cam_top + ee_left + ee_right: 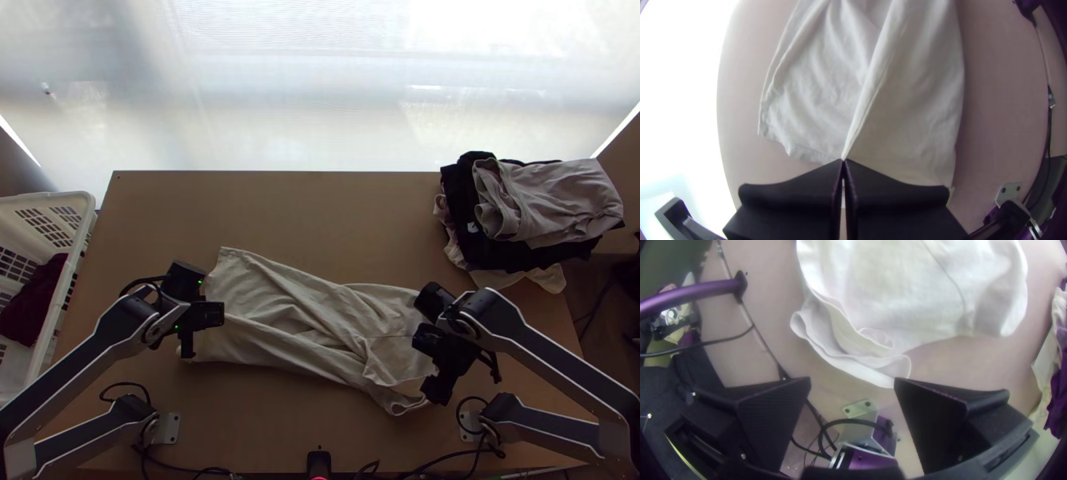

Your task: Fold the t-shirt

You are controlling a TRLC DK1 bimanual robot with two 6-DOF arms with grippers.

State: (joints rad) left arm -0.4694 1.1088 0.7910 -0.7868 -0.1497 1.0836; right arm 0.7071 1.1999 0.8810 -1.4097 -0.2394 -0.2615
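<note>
My left gripper (192, 318), fingers closed on cream t-shirt (276, 300), left end; right gripper (445, 354), fingers wide apart, empty, right end.

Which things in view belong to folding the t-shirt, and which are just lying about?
Part of the job:
- cream t-shirt, lying rumpled
- left gripper
- right gripper, open

Lying about, as far as I can judge:
- pile of clothes
- white basket
- dark red cloth in it
</note>
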